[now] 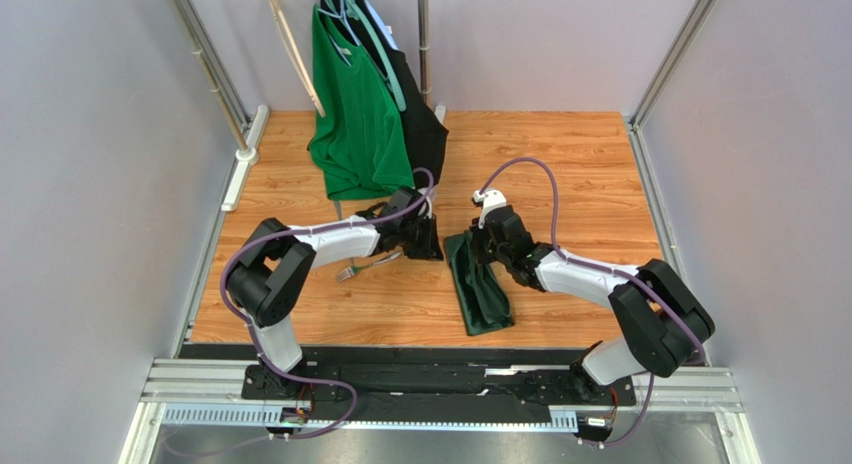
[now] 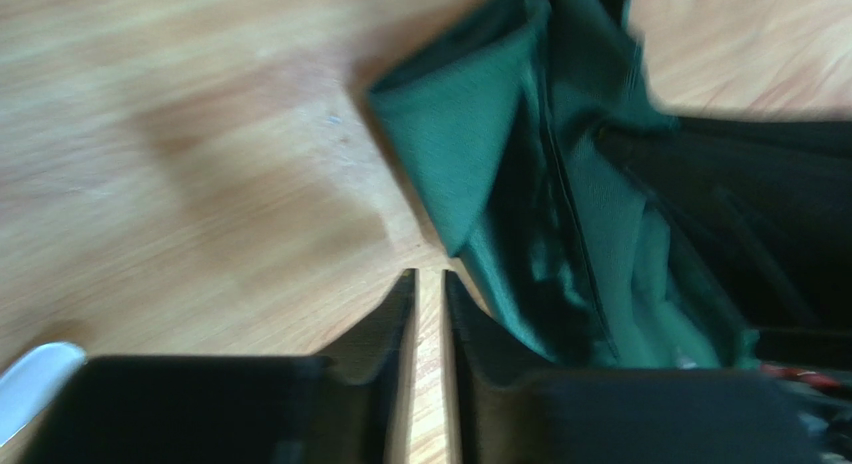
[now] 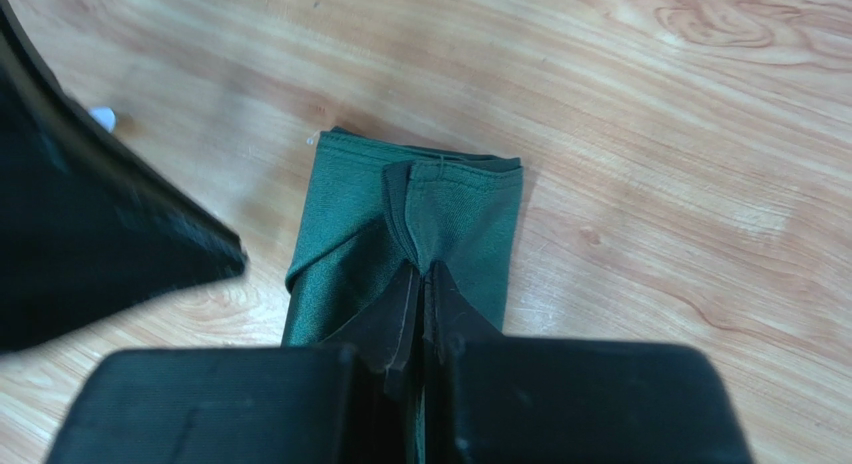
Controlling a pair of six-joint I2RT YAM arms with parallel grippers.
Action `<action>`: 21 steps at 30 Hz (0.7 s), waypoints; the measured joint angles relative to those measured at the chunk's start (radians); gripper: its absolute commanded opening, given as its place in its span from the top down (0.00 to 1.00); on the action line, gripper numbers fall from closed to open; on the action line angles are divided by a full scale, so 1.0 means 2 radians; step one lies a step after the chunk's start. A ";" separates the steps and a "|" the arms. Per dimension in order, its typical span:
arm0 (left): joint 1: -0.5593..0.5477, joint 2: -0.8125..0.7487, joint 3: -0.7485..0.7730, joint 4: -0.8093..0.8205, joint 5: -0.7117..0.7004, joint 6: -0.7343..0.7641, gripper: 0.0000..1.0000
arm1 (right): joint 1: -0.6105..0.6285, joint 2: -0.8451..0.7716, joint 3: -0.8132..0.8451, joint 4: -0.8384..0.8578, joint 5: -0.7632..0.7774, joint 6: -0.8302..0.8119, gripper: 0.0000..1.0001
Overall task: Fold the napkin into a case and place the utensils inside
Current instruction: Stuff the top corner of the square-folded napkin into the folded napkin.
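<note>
One end of the napkin (image 1: 482, 292) is hidden beneath the right gripper (image 3: 425, 276) in the top view. The rest lies as a narrow, dark green folded strip at centre-right of the wooden surface (image 1: 570, 164). Only the right wrist view shows that gripper pinched tight on a raised pleat of the cloth. The left gripper (image 2: 430, 284), blurred in its own view, sits just left of the napkin, its fingers a thin slit apart with bare wood between, holding nothing. A fork lies partly covered by the left arm.
</note>
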 measured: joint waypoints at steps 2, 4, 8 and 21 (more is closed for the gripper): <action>-0.019 0.000 -0.004 0.010 -0.021 0.010 0.67 | -0.005 -0.005 0.000 0.000 -0.004 0.008 1.00; -0.034 0.001 -0.004 0.022 -0.035 0.016 0.66 | -0.008 -0.007 0.000 0.000 -0.010 0.016 1.00; -0.042 0.003 -0.004 0.038 -0.054 0.024 0.65 | -0.010 -0.008 0.000 0.000 -0.019 0.023 1.00; -0.047 0.031 0.046 0.030 -0.102 0.046 0.68 | -0.012 -0.008 0.000 0.000 -0.035 0.032 1.00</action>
